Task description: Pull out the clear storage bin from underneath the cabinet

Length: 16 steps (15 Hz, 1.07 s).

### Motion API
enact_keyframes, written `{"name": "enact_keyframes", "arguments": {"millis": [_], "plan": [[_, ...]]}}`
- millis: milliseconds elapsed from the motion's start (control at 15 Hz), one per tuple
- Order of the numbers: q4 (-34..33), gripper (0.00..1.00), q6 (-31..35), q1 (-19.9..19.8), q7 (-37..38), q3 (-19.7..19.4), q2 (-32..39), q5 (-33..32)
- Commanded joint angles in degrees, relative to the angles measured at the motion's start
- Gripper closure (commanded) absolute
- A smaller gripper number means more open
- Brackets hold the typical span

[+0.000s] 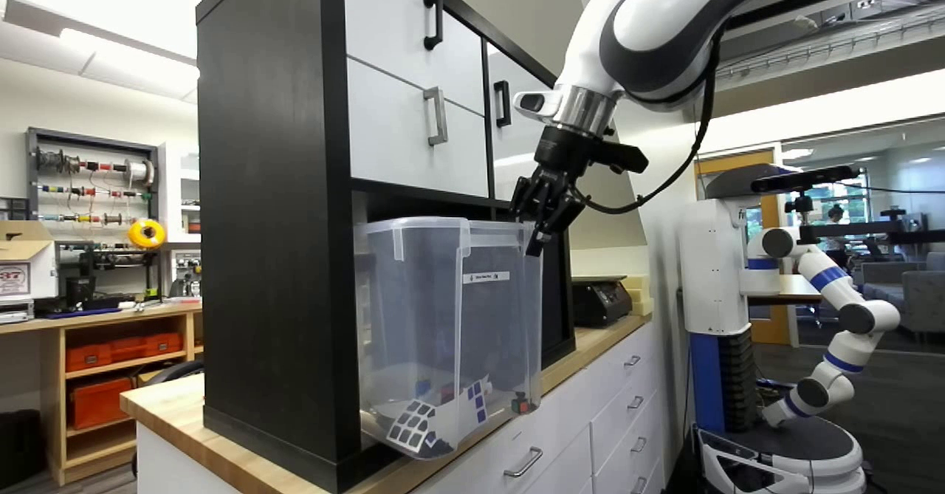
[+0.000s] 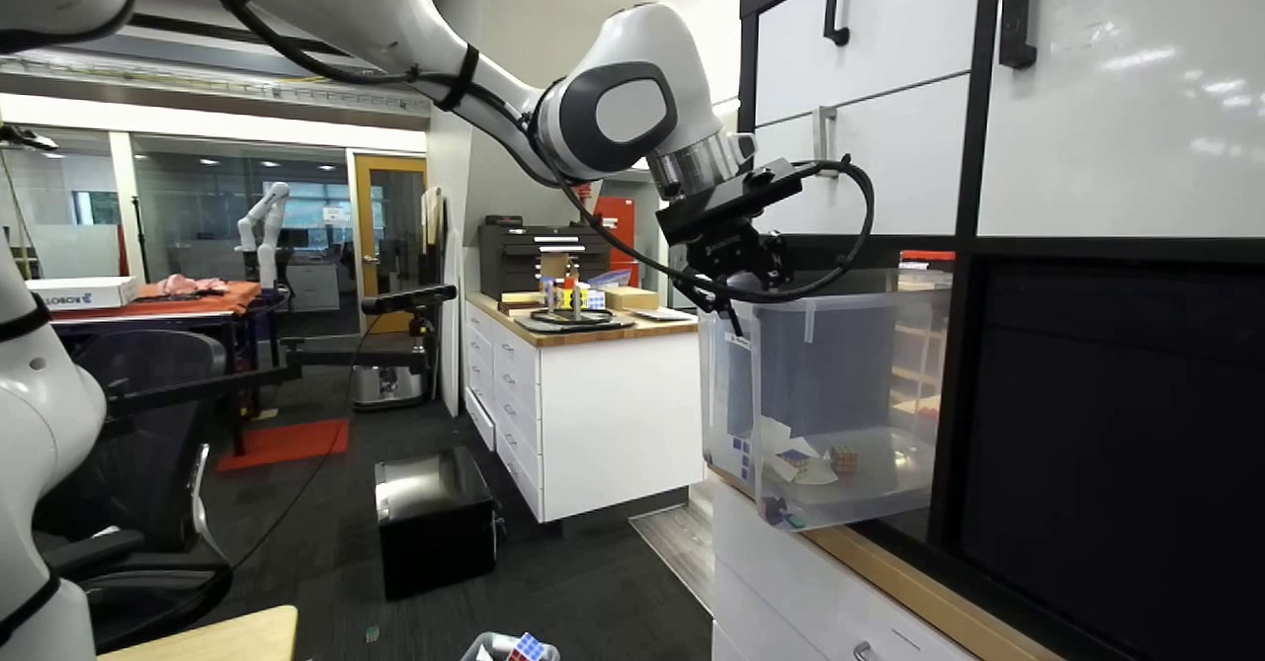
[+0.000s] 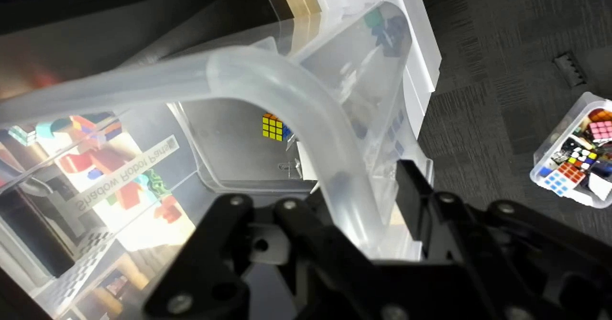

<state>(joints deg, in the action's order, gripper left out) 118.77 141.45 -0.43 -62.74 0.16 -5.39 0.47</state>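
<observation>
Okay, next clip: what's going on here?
A robot arm has its fingers at the rim of a clear storage bin, seemingly straddling it, though whether they grip it is hard to tell. The bin stands partly out of the black cabinet, its front jutting past the cabinet's face and its back inside, so pulling it out looks unfinished. A puzzle cube can be seen in the bin.

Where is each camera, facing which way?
In an exterior view: off one end of the black cabinet, facing along its front; arm and gripper show.
In an exterior view: before that front, facing toward the clear storage bin; arm and gripper show.
Wrist view: arm-mounted, facing down into the bin; gripper shows.
Both exterior views share bin and cabinet.
</observation>
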Motion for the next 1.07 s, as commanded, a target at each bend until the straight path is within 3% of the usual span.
{"name": "enact_keyframes", "arguments": {"millis": [0,133,200,267,400,800,1000], "plan": [[2.88,0.92,-3.58,0.36,-2.59,-2.12,-5.65,3.74],[3.42,0.92,-5.24,0.24,-3.05,-2.78,-7.19,3.71],[3.75,0.83,-5.65,0.26,-3.07,-3.04,-7.63,3.49],[4.08,0.45,-5.63,0.34,-2.3,-3.06,-7.61,2.94],[4.68,0.4,-5.7,0.5,-1.69,-3.27,-8.3,2.79],[4.84,0.02,-5.84,0.77,1.1,-3.61,-9.64,2.78],[3.63,0.0,-6.69,1.06,3.08,-3.23,-10.16,2.43]]}}
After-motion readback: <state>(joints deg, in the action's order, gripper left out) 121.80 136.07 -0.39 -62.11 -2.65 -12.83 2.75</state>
